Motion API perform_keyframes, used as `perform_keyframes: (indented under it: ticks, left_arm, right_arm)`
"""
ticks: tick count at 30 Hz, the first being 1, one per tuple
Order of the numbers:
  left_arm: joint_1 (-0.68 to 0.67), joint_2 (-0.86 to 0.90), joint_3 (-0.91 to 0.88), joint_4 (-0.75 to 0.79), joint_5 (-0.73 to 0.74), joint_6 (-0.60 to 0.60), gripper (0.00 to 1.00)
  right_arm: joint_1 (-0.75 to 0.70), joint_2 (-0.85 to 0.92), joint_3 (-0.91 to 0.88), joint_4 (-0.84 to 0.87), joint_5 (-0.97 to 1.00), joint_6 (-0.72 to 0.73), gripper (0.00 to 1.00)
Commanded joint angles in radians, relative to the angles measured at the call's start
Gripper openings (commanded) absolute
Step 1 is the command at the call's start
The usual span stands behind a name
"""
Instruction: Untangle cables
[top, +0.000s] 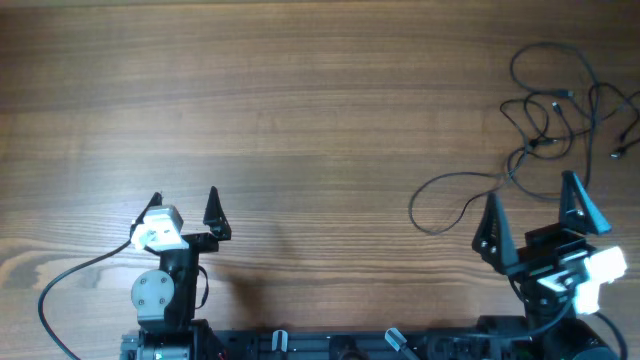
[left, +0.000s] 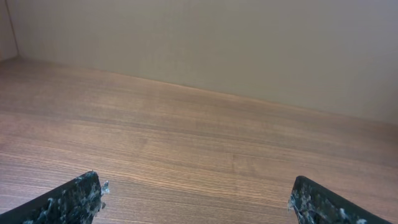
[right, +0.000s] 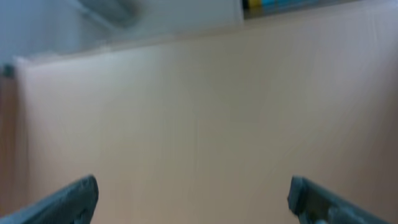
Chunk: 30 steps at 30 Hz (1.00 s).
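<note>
A tangle of thin black cables (top: 553, 115) lies on the wooden table at the far right in the overhead view, with one loop (top: 455, 200) trailing left toward the front. My right gripper (top: 530, 200) is open and empty, just in front of the tangle with its fingertips high above the table. My left gripper (top: 185, 200) is open and empty at the front left, far from the cables. The left wrist view shows its open jaws (left: 196, 190) over bare wood. The right wrist view shows open jaws (right: 193, 193) against a blurred beige wall; no cable shows there.
The wooden table (top: 300, 120) spans the overhead view. A thicker black arm cable (top: 70, 280) curves by the left arm's base. A beige wall (left: 249, 43) stands behind the table's far edge.
</note>
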Motion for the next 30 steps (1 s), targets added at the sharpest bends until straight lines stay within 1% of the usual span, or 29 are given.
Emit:
perform_keyframes:
  ticks: [1, 3, 7, 13, 16, 21, 25, 26, 30]
  left_arm:
    - [0.006, -0.009, -0.003, -0.005, 0.005, 0.02, 1.0]
    - [0.006, -0.009, -0.003, -0.005, 0.005, 0.02, 1.0]
    - [0.006, -0.009, -0.003, -0.005, 0.005, 0.02, 1.0]
    - [0.006, -0.009, -0.003, -0.005, 0.005, 0.02, 1.0]
    - [0.006, -0.009, -0.003, -0.005, 0.005, 0.02, 1.0]
    - [0.006, -0.009, -0.003, -0.005, 0.005, 0.02, 1.0]
    - [0.006, -0.009, -0.003, -0.005, 0.005, 0.02, 1.0]
    - [0.006, -0.009, -0.003, -0.005, 0.005, 0.02, 1.0]
    - [0.006, -0.009, -0.003, -0.005, 0.005, 0.02, 1.0]
  right_arm:
    - [0.004, -0.014, -0.122, 0.182, -0.069, -0.175, 1.0]
    - [0.004, -0.014, -0.167, 0.223, -0.043, -0.196, 1.0]
    - [0.008, -0.014, -0.227, 0.219, 0.055, -0.194, 1.0]
    - [0.012, -0.014, -0.287, 0.214, 0.139, -0.187, 1.0]
    - [0.013, -0.015, -0.286, 0.121, 0.159, -0.162, 1.0]
    - [0.013, -0.015, -0.286, -0.076, 0.159, -0.161, 1.0]
    - [0.013, -0.015, -0.286, -0.282, 0.18, -0.14, 1.0]
    - [0.013, -0.015, -0.286, -0.301, 0.194, -0.124, 1.0]
    - [0.019, -0.015, -0.286, -0.297, 0.212, -0.148, 1.0]
